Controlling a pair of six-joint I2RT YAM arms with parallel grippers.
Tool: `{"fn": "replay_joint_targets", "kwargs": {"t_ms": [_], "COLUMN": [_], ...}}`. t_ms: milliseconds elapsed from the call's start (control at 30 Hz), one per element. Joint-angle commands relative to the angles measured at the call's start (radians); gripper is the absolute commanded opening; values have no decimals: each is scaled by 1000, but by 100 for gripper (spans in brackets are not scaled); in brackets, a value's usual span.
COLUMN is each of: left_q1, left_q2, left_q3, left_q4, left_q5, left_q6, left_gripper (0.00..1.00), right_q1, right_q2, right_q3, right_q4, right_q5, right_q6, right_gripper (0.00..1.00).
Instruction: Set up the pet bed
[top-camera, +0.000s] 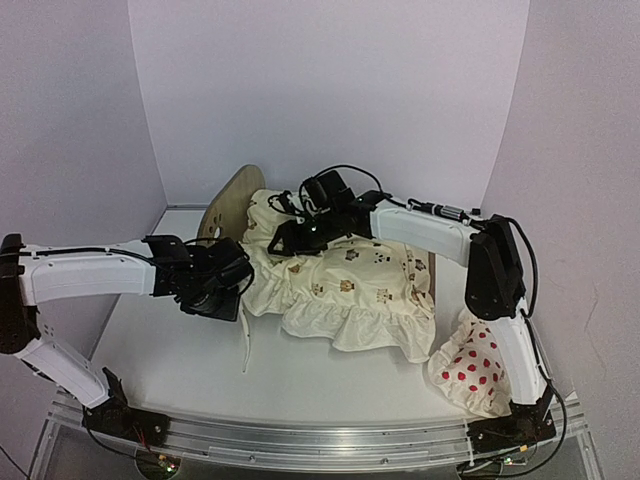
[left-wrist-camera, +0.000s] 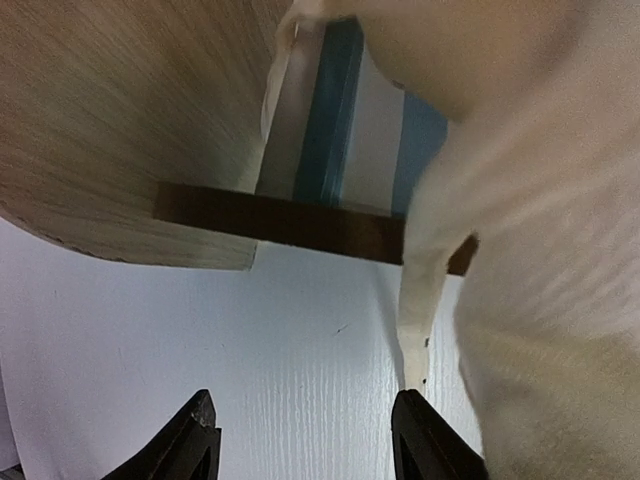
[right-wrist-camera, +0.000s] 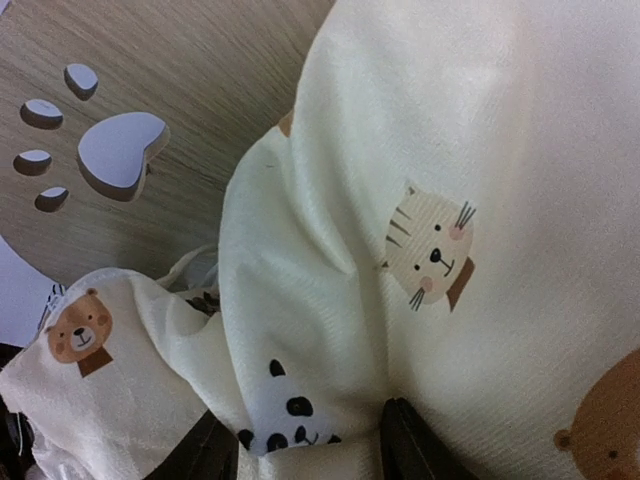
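The pet bed stands at the back middle. Its rounded plywood end board (top-camera: 232, 205) with a paw-print cutout (right-wrist-camera: 115, 150) shows, and its blue-and-white striped base (left-wrist-camera: 340, 110) shows in the left wrist view. The cream animal-print cushion (top-camera: 350, 280) lies draped over the bed and hides most of it. My right gripper (top-camera: 288, 240) is at the cushion's far left corner, and its jaws (right-wrist-camera: 310, 450) are part open around a bunched fold of the cushion (right-wrist-camera: 330, 300). My left gripper (top-camera: 232, 290) is low by the bed's near left corner, open and empty (left-wrist-camera: 305, 435) over the bare table. A cream tie strap (left-wrist-camera: 420, 320) hangs by its right finger.
The red-dotted white pillow (top-camera: 475, 370) lies at the right front beside the right arm's base. A dark crossbar (left-wrist-camera: 290, 222) runs under the bed frame. White walls close in the table on three sides.
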Motion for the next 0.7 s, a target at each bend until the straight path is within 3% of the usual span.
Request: {"fn": "replay_joint_targets", "kwargs": {"t_ms": [0, 333, 667], "left_q1": [29, 157, 294], "left_q2": [-59, -93, -56], "left_q3": [72, 95, 113], "left_q4": [-48, 5, 157], "left_q5": [-62, -47, 23], "left_q6": [31, 139, 274], "left_gripper": [60, 60, 65], "right_q1": [3, 21, 63], "right_q2": [-27, -156, -345], "right_q3": [40, -59, -279], "right_q4": [-52, -63, -71], "right_q5": [33, 64, 131], "right_q6": [-19, -45, -84], "right_gripper": [54, 75, 86]}}
